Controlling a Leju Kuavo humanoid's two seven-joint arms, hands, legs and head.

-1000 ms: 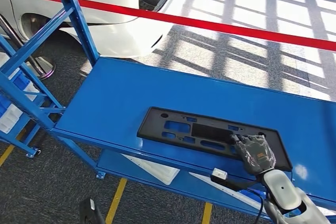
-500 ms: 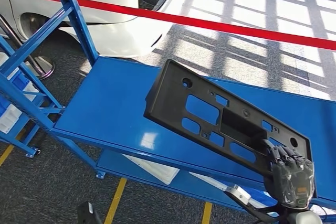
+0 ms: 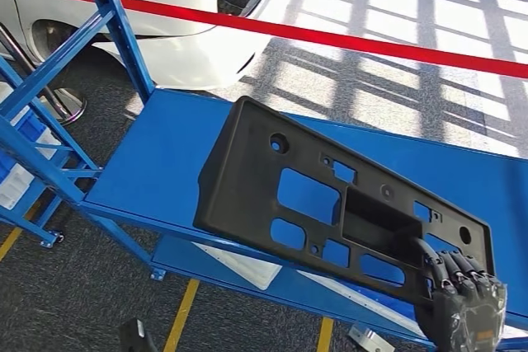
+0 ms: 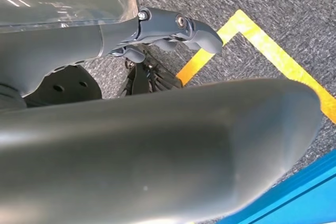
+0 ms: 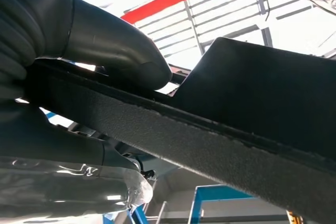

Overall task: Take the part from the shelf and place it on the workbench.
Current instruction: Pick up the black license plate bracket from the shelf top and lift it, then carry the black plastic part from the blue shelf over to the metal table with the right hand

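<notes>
The part (image 3: 293, 195) is a long flat black plastic panel with several cut-outs. It hangs tilted above the blue shelf (image 3: 168, 162), its far end raised toward the upper left. My right hand (image 3: 464, 307) grips its near right end from below, at the lower right of the head view. In the right wrist view the thumb (image 5: 115, 43) presses on one face of the part's edge (image 5: 222, 135) and the fingers (image 5: 59, 145) wrap the other. My left hand (image 4: 170, 27) hangs over the floor with its fingers apart and nothing in it.
The shelf has a lower blue deck (image 3: 249, 274) and slanted blue uprights (image 3: 118, 26) at the left. A red barrier tape (image 3: 349, 39) runs across behind it, with a white car (image 3: 162, 6) beyond. Yellow lines (image 3: 181, 315) mark the grey carpet floor.
The part lay flat on the shelf a second ago. My right hand has lifted it and drawn it nearer, tilting its far end up; the hand has sunk toward the lower right corner.
</notes>
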